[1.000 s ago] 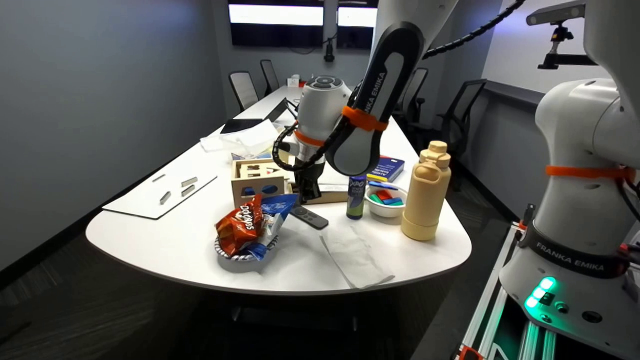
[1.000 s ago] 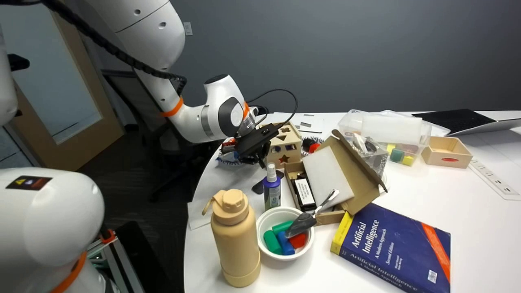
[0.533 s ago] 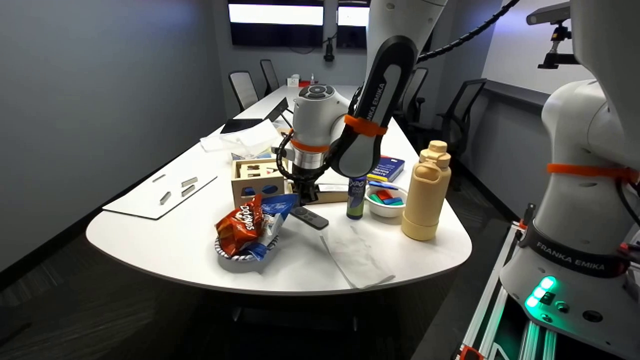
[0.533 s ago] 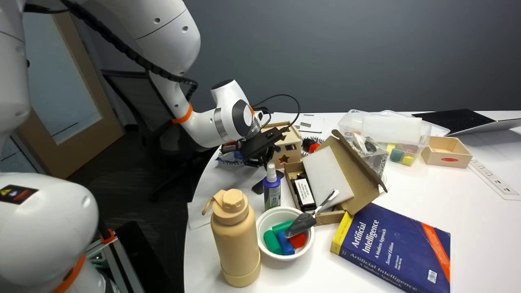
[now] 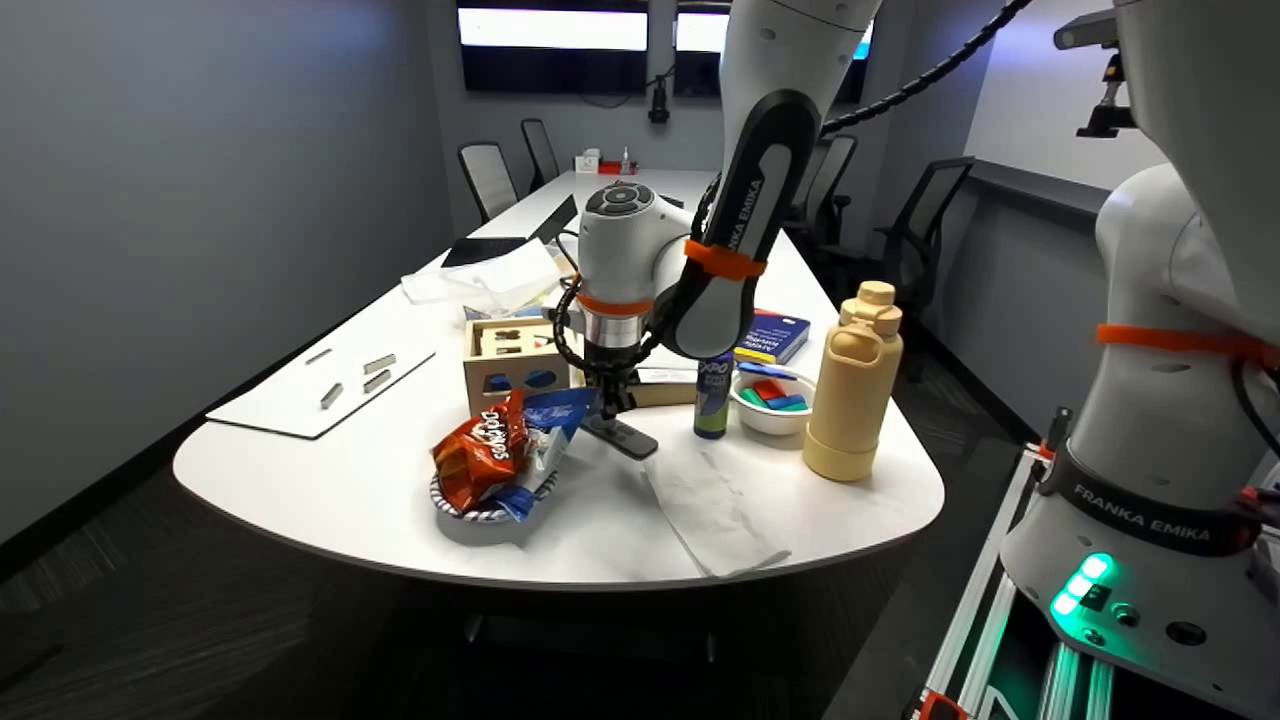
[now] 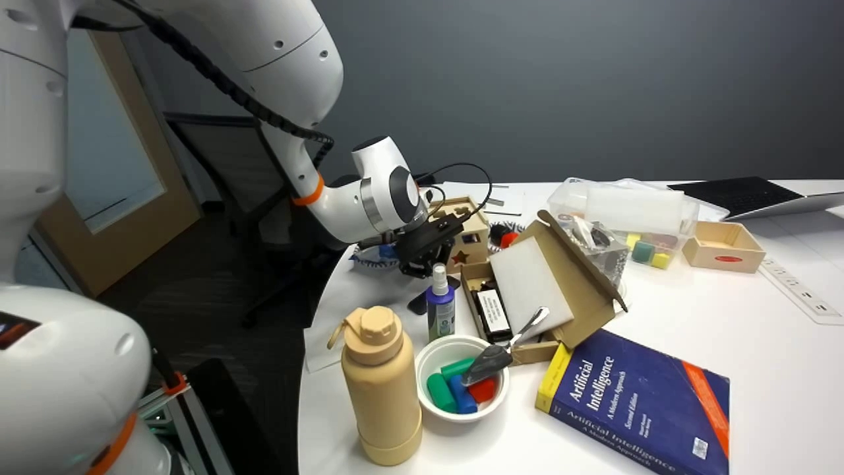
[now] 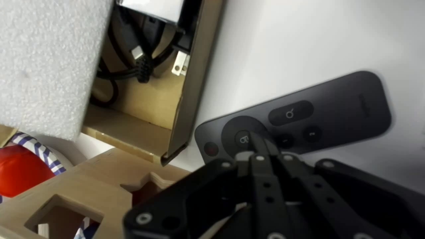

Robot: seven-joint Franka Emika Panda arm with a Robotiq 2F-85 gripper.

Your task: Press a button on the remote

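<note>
The remote (image 7: pixel 342 113) is a slim black bar lying flat on the white table. In the wrist view its round pad, red-marked button and several other buttons show. It also shows in both exterior views (image 5: pixel 634 441) (image 6: pixel 418 304), partly hidden by the gripper or the spray bottle. My gripper (image 7: pixel 262 141) has its fingers together with nothing between them. The fingertips are over the round pad, beside its centre button, and hide part of it. Whether they touch the remote I cannot tell. In both exterior views the gripper (image 5: pixel 606 412) (image 6: pixel 422 269) is low over the remote.
A wooden shape box (image 7: pixel 109 186) and an open cardboard box (image 7: pixel 196 76) stand close beside the remote. A spray bottle (image 5: pixel 712 400), white bowl (image 6: pixel 428 402) and tan bottle (image 5: pixel 850 390) stand nearby. A snack basket (image 5: pixel 485 514) is close to the gripper.
My gripper has moved down towards the remote and become more upright. In an exterior view it has also shifted right. The remote has not moved.
</note>
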